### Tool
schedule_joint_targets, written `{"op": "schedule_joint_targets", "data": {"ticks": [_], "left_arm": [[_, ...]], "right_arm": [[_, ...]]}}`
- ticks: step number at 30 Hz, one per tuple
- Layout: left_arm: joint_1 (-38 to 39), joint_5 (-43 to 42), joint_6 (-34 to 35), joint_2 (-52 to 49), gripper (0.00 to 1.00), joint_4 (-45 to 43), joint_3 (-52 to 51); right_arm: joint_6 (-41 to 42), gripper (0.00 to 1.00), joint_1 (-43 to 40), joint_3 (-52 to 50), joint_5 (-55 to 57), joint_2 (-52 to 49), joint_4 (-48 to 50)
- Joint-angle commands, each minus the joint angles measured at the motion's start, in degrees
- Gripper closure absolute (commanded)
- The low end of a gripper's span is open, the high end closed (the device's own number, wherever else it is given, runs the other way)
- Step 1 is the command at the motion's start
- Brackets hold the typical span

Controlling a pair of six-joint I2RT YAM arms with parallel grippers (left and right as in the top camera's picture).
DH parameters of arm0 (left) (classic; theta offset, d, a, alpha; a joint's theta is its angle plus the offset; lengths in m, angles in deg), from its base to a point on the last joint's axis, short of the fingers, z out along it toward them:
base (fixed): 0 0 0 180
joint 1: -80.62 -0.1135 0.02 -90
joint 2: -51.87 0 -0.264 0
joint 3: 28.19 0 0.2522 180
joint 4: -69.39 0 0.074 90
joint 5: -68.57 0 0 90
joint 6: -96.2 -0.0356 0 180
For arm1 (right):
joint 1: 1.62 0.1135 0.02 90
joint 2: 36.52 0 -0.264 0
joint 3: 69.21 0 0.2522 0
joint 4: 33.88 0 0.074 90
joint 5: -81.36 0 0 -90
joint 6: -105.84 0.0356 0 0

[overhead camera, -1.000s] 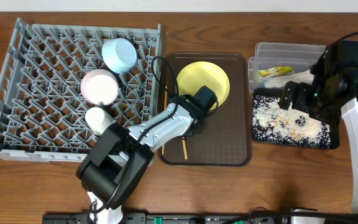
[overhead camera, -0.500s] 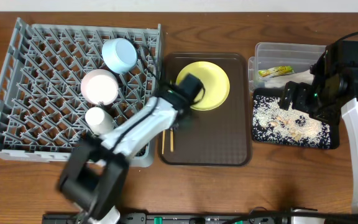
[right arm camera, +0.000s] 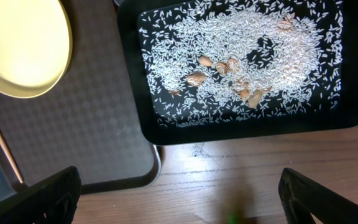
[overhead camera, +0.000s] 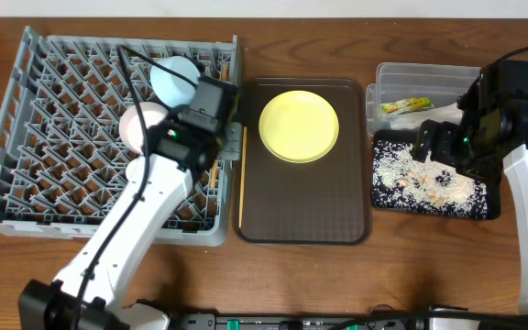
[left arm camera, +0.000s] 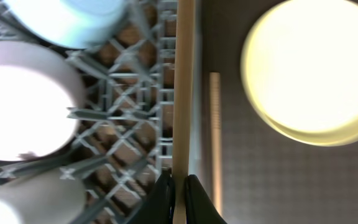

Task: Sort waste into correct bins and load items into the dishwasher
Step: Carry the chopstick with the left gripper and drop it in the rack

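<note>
**A:** How far along is it, starting from the robot's side of the counter?

**B:** Nearest, the left hand is clenched on one chopstick. It holds it along the seam where the rack meets the brown tray. A second chopstick lies on that tray, just beside the held one. I'd say the chopsticks are the step in hand, and neither is in the rack yet.

**A:** And the waste?

**B:** The rice is spread over the black tray. The right hand hangs by that tray's near edge, released and with nothing in it. Further back, the plate sits on the brown tray, not yet loaded. The pink bowl and, beyond it, the blue bowl are in the rack. Farthest off, the wrapper lies in the clear tub.

**A:** So what's left, mostly?

**B:** By my reckoning, both chopsticks and the plate.

**A:** Anything you can't make out?

**B:** The left wrist view is blurred, so I can't tell whether the held chopstick touches the rack's rim. A pale rounded shape in that view's lower corner may be the cup. Overhead, the left arm covers that spot. The right arm hides part of the tub, and I can't pick out the paper strip.
</note>
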Motion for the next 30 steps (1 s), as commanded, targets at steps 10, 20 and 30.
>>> {"op": "schedule_joint_targets", "data": {"ticks": [10, 20, 30], "left_arm": [[-4.33, 0.28, -2.25, -8.33, 0.74, -1.44, 0.46], [-2.43, -10.8, -0.42, -5.6, 0.45, -1.53, 0.55], [8.76, -4.87, 14.51, -9.29, 0.46, -0.48, -0.79]], "right_arm": [[-0.72, 0.01, -0.35, 0.17, 0.28, 0.04, -0.17], [-0.72, 0.01, -0.35, 0.17, 0.31, 0.04, 0.02], [-0.72, 0.01, -0.35, 0.17, 0.31, 0.04, -0.02]]}}
